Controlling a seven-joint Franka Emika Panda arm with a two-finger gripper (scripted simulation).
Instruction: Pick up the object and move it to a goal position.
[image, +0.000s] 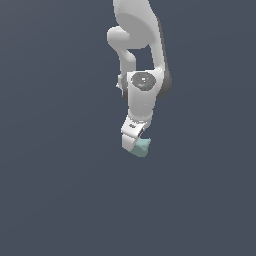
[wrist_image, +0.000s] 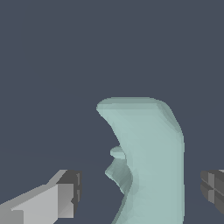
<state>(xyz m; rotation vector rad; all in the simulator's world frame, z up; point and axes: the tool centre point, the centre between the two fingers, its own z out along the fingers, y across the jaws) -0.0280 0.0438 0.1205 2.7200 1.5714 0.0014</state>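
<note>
**Teal block sits between spread fingers**

Fingertips (wrist_image: 65, 197) fill the near corners of the wrist view, one pale with a dark pad, the other only a dark pad at the opposite edge. Between them stands the object (wrist_image: 148, 162), a pale teal-green block with rounded corners and a notch on one side. Open gaps show on both sides of it, so the gripper (image: 134, 144) is spread apart and touches neither face. From the exterior view, the block (image: 142, 148) peeks out just below and to that view's right of the gripper. Farther back, the white arm (image: 142, 90) rises to the frame's top against a plain dark blue-grey background (image: 50, 150).
</note>
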